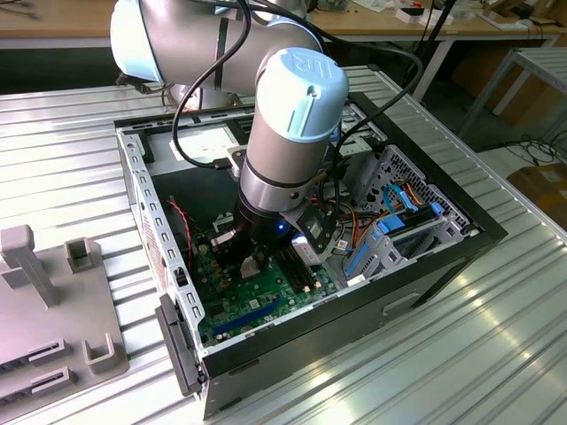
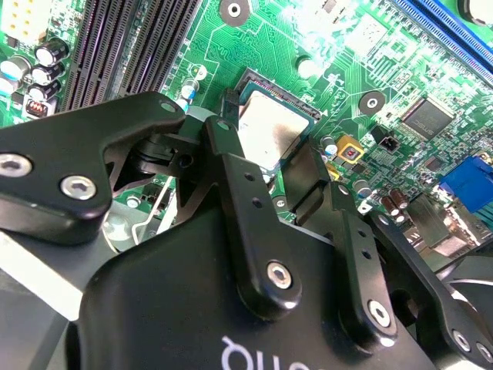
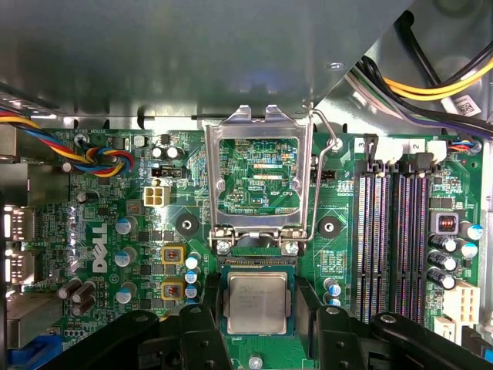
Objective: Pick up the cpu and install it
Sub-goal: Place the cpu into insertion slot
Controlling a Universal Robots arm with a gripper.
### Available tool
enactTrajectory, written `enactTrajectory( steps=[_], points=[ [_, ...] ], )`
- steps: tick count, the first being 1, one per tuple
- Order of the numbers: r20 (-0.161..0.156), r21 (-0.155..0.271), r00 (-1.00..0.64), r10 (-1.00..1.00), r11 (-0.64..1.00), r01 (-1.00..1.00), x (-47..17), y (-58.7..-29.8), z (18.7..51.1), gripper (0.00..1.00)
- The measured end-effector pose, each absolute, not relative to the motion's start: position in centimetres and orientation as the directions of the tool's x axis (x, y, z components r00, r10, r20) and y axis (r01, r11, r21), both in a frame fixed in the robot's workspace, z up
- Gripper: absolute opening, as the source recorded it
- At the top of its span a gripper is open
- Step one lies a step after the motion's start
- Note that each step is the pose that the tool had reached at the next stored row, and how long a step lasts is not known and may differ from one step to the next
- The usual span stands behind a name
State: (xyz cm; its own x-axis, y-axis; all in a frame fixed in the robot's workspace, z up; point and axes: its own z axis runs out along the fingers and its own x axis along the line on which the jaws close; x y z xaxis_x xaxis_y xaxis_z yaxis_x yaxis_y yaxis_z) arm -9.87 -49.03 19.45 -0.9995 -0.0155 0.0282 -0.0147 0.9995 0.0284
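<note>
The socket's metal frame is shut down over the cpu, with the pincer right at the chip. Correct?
No. The socket frame is swung open, hinged back off the cpu, whose metal face is bare in the first wrist view. The pincer is indeed at the chip.

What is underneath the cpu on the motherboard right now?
The cpu lies over the black socket, whose rim shows around it on the green motherboard. The socket's contacts beneath are covered by the chip, so full seating cannot be judged.
</note>
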Motion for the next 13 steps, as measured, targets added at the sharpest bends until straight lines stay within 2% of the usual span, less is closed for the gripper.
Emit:
enactTrajectory(
  steps=[13],
  points=[
    [0.028, 0.028, -0.999, -0.016, 0.999, -0.015, -9.87, -49.03, 19.43, 0.47]
  ],
)
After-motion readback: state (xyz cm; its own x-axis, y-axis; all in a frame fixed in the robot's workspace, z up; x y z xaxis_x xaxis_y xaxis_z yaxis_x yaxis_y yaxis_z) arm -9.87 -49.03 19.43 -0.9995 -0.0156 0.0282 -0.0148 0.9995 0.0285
